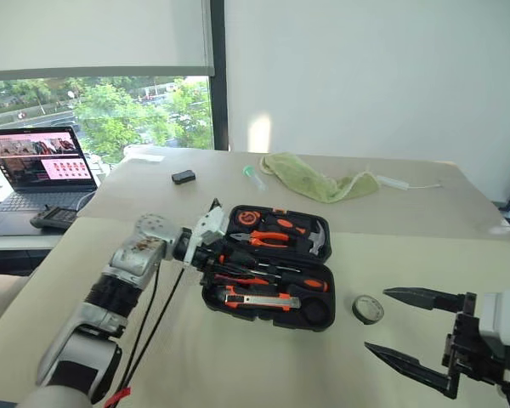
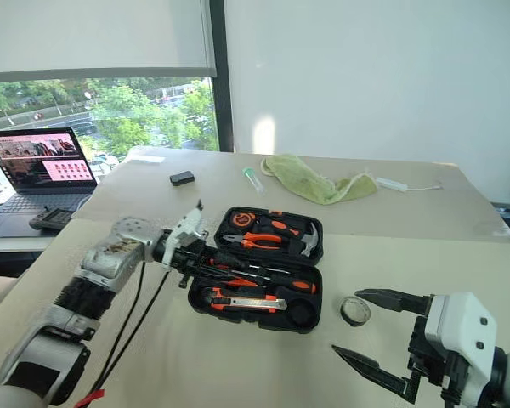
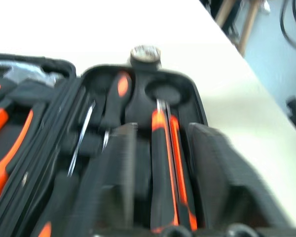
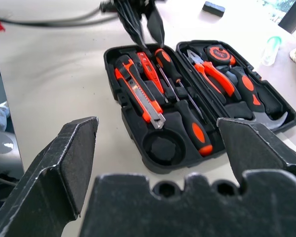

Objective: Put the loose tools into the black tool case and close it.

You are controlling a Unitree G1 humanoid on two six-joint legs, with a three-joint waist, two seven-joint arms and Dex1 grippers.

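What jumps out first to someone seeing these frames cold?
The open black tool case in the middle of the table, its slots full of black-and-orange tools. The left hand hovers at the case's left end, over the screwdriver handles. A small tape roll lies loose on the table just right of the case, with the right hand spread wide open near it.

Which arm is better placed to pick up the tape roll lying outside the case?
The right. Its open right gripper hovers beside the tape roll, while the left gripper is at the far end of the black tool case.
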